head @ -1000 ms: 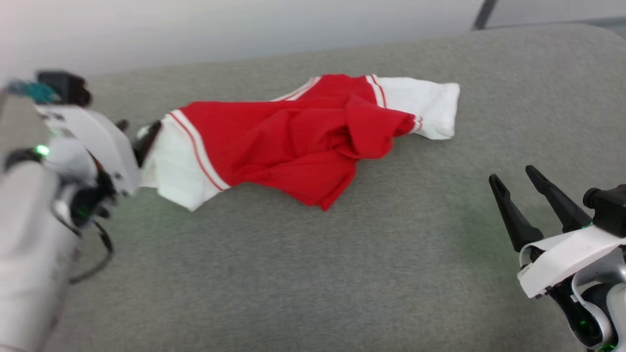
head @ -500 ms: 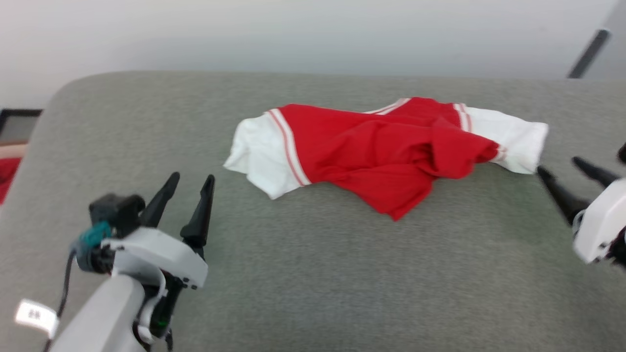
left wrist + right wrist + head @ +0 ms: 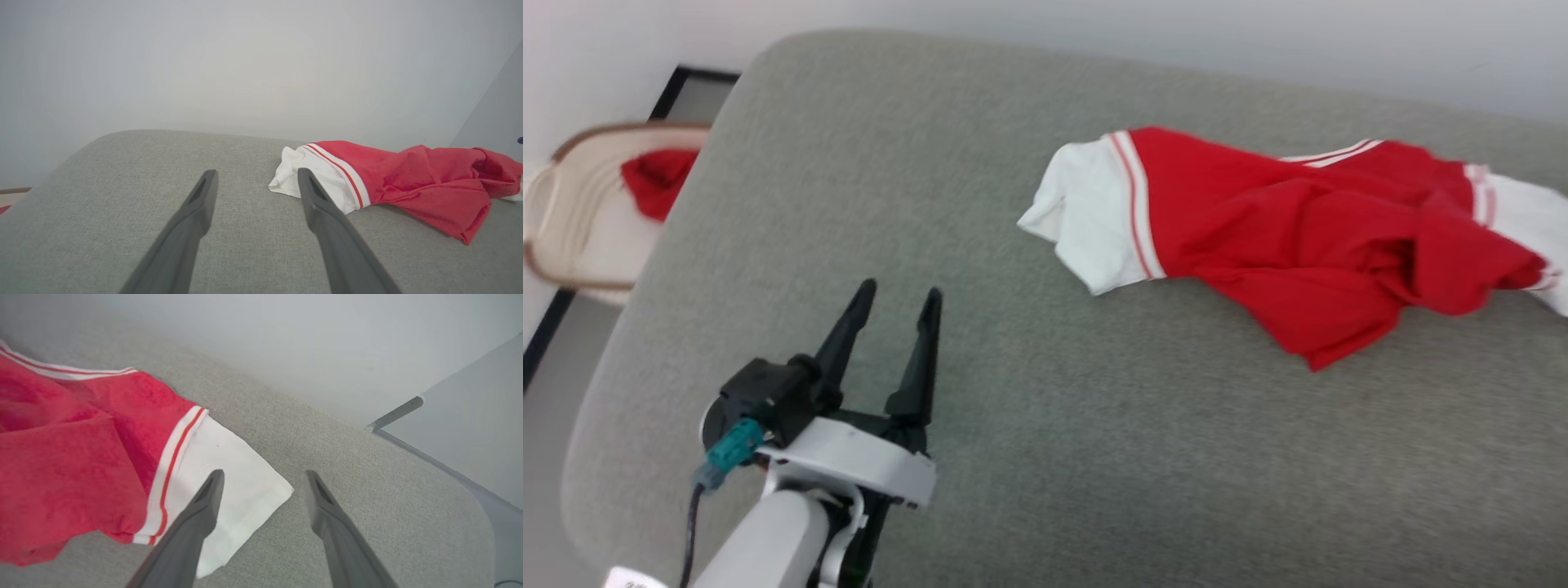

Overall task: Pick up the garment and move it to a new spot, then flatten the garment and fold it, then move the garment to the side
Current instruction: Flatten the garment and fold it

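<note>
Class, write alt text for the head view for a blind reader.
A crumpled red garment with white sleeves lies on a grey cushion, right of centre. The left gripper, open and empty, sits at lower left, apart from it. A basket at far left holds a red cloth.

Our surroundings
We list: rounded grey fabric-covered surface [image 3: 1094, 474]; plain pale wall [image 3: 1258, 41] behind; beige oval basket [image 3: 572, 237] at left.
</note>
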